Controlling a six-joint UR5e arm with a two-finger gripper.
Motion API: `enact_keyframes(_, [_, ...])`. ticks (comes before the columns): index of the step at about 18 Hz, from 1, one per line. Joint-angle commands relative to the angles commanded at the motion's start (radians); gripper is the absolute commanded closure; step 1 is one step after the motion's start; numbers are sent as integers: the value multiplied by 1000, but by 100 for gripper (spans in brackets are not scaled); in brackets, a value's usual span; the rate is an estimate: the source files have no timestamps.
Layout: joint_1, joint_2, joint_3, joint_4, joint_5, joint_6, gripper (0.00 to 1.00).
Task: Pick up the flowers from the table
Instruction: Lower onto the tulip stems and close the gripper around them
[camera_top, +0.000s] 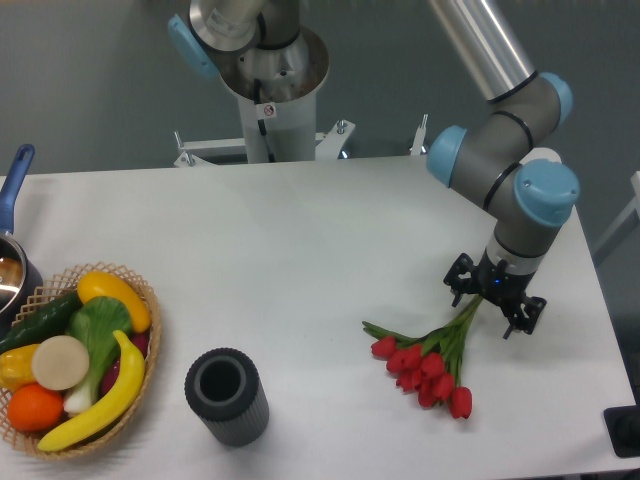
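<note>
A: where's the gripper (494, 301)?
B: right side of the table (300, 230), low over the stem end of the flowers (432, 358). fingers spread wide, one either side of the green stems, not closed on anything. can't tell if a fingertip touches the stems or the tabletop

A: and the flowers?
B: lying flat on the table, right of centre toward the front edge. red heads point down-left toward the camera, stems run up-right to under the gripper. one leaf sticks out left of the bunch

A: anything blocking?
B: nothing between the gripper and the stems. only the arm's own wrist and blue-capped joints stand above that spot, and they hide the stem tips

A: what else is on the table?
B: dark ribbed cylinder cup (227, 395), upright, open top, front centre-left, well apart from the flowers. wicker basket (139, 355) at the front left with bananas, an orange, a cucumber and other produce. a pot with a blue handle (14, 180) cut off at the left edge, just behind the basket. robot base pedestal (270, 95) behind the far edge of the table
</note>
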Motion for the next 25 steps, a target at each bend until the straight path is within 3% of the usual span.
enact_keyframes(3, [-2, 6, -32, 2, 30, 3, 0])
enact_keyframes(7, [-2, 5, -29, 2, 41, 2, 1])
enact_keyframes(10, [-2, 5, -26, 3, 43, -3, 25])
enact_keyframes(14, [-6, 5, -17, 2, 43, -8, 42])
enact_keyframes(15, [-5, 5, -15, 2, 41, -6, 42])
enact_keyframes(19, [-5, 5, -9, 0, 41, -9, 60])
enact_keyframes(25, [-5, 8, -9, 0, 43, -12, 69])
